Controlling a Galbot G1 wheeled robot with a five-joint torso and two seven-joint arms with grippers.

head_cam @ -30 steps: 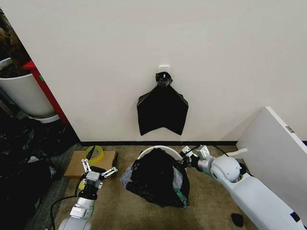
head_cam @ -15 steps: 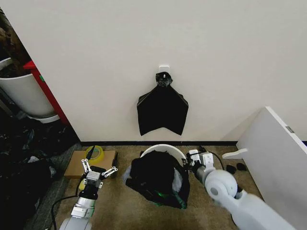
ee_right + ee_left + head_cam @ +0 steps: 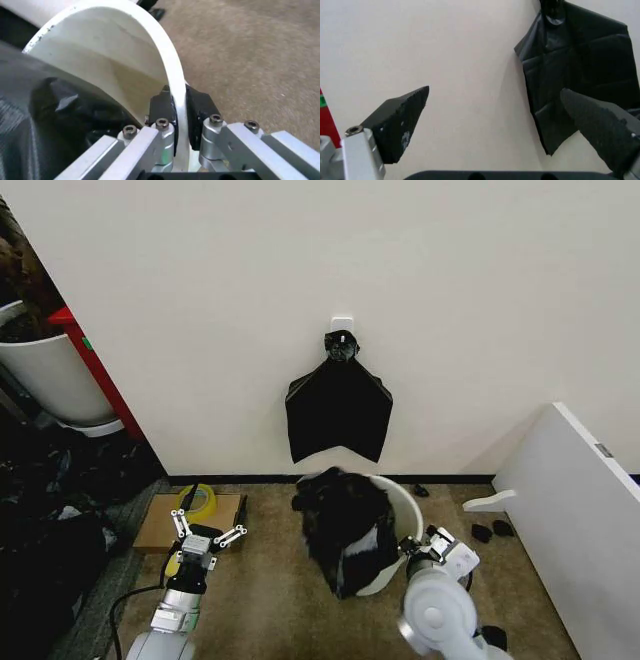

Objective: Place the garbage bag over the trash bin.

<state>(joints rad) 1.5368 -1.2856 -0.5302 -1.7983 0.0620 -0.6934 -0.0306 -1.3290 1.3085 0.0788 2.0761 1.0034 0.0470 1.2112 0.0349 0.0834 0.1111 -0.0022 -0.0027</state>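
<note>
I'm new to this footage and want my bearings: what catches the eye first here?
The trash bin on the carpet by the wall, with the garbage bag draped over its left side. The right gripper pinches the bin's rim. The left gripper hovers open near a cardboard box.

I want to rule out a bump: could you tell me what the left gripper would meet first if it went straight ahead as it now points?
Probably the bare wall. The open left gripper faces it, with the hanging bag just off to one side; depth is unclear.
</note>
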